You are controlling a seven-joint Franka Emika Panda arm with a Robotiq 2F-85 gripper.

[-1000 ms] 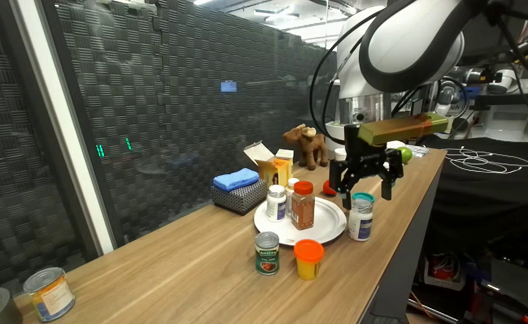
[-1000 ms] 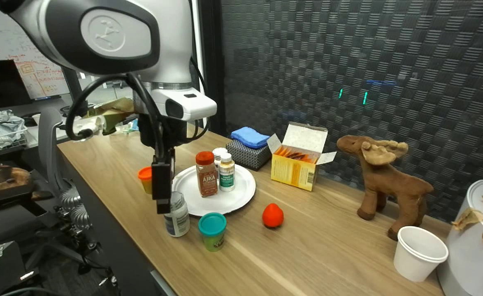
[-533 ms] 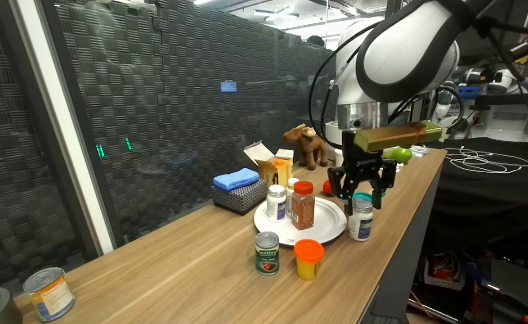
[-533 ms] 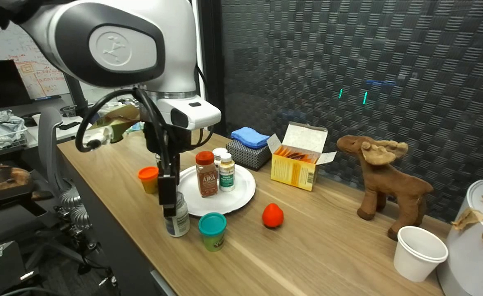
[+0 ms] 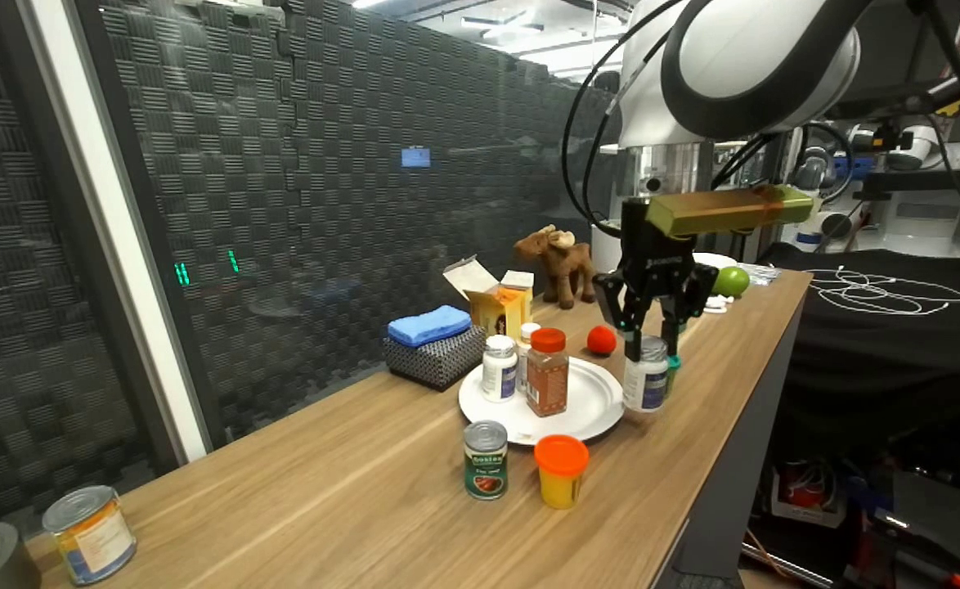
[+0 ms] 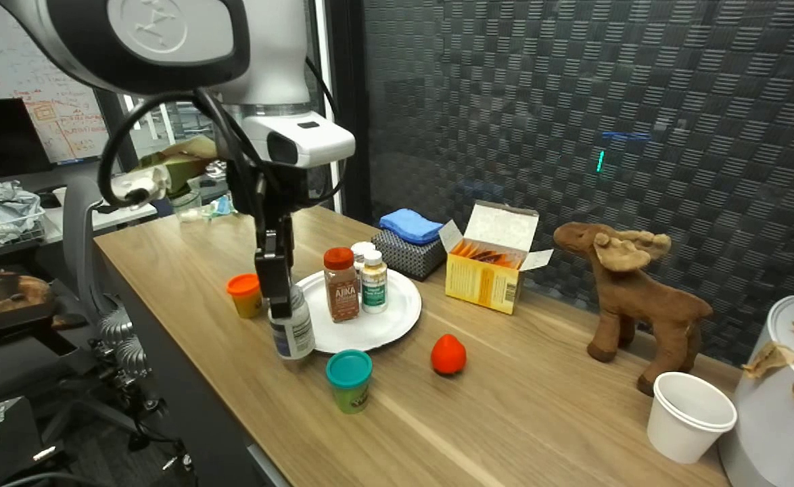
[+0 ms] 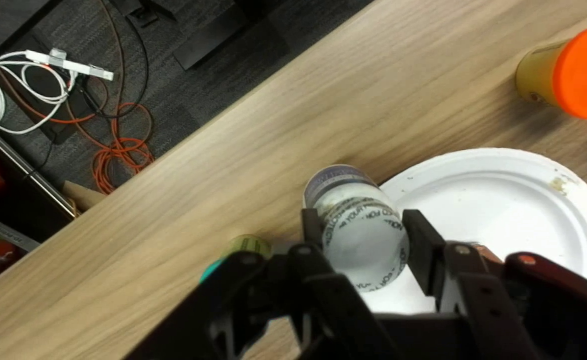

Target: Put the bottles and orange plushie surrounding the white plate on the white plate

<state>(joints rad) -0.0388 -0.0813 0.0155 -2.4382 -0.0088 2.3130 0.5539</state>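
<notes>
Lifted since the earlier frame, the white bottle (image 5: 644, 386) now hangs just above the bench (image 5: 349, 483), nearly upright, a shadow under its base. The white plate (image 5: 594, 397) and its load have slid very slightly toward the dark wall (image 5: 300, 270). The gripper (image 5: 652, 350) has its fingers drawn in and clamped on the bottle near its top. The bottle is just beside the plate's rim, toward the bench's open long edge; whether it touches the rim cannot be told.

Three bottles stand upright on the plate: a red-lidded bottle (image 6: 341, 294), a white-lidded bottle (image 5: 499, 372) and a slim green-labelled bottle (image 6: 375, 291). The orange plushie (image 6: 448, 354) sits on the bench, apart from the rim, toward the brown plush moose (image 6: 650, 301). A teal-lidded tub (image 6: 349, 382) stands near the held bottle. Off the plate's far side from the plushie are a green-labelled can (image 5: 486, 462) and an orange-lidded tub (image 5: 561, 470), the tub nearer the open long edge. Along the wall edge stands a yellow box (image 6: 481, 284).
</notes>
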